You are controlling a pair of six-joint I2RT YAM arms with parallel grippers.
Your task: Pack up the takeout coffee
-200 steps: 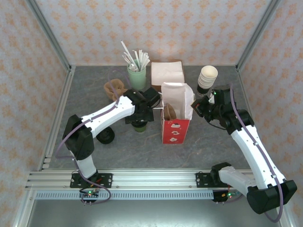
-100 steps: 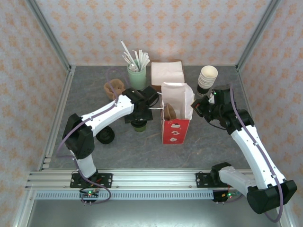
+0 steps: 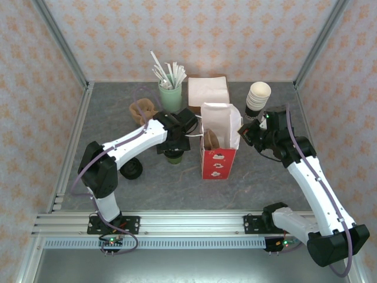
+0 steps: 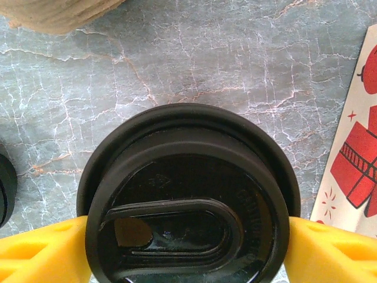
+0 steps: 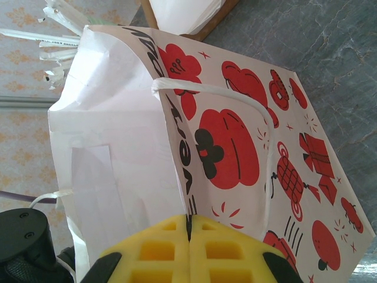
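Observation:
The takeout coffee (image 3: pixel 173 157) is a small dark-green cup with a round black lid (image 4: pixel 188 194), standing on the table left of the red-and-white paper bag (image 3: pixel 218 141). My left gripper (image 3: pixel 175 143) is shut on the coffee, a yellow finger (image 4: pixel 41 250) pressed to each side under the lid. My right gripper (image 3: pixel 242 131) is shut on the bag's right rim (image 5: pixel 177 147); its yellow pads (image 5: pixel 159 250) pinch the paper edge. The bag stands upright with its mouth open.
A pale mint cup of white straws (image 3: pixel 170 94), a box of napkins (image 3: pixel 208 90) and a stack of cream cups (image 3: pixel 257 99) line the back. A brown cup carrier (image 3: pixel 143 110) sits back left. A black lid (image 3: pixel 131 169) lies by the left arm.
The left gripper with the coffee has edged slightly. The right arm and the bag hold still.

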